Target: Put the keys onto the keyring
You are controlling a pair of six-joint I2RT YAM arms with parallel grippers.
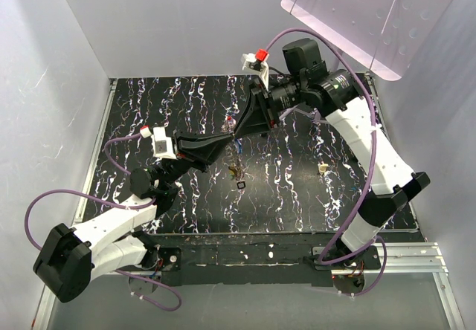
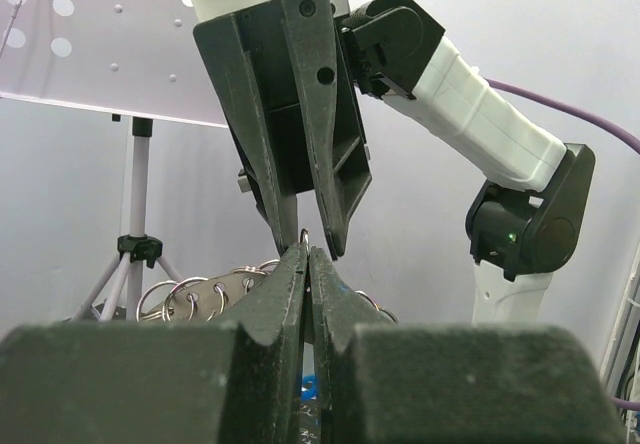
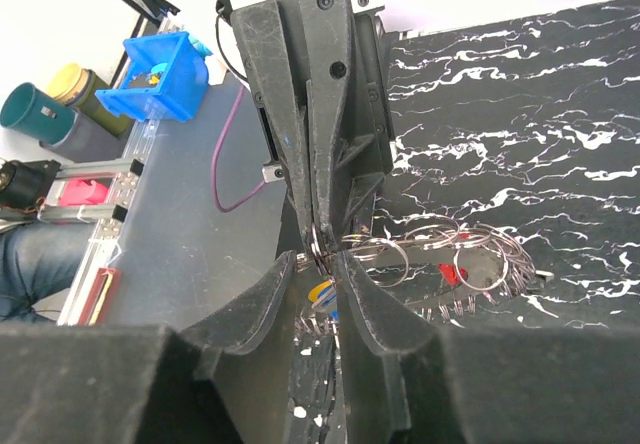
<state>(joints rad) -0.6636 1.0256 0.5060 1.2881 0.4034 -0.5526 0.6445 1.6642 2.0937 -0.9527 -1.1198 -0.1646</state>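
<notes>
right wrist view: only the left jaws pinch the keyring (image 3: 318,247) in midair; no writing legible.

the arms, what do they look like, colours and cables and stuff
Both arms have white link shells with black joints, and a purple cable loops along each. The left gripper and right gripper have black, wedge-shaped fingers. A small red block sits on each wrist, and a square code tag on the left.

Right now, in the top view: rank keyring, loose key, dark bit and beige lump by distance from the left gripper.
From the left gripper, top view:
1. keyring: at the fingertips, pinched.
2. loose key: hanging in the air, just nearward of the tips.
3. dark bit: a little further nearward, close behind the key.
4. beige lump: well off to the right.
</notes>
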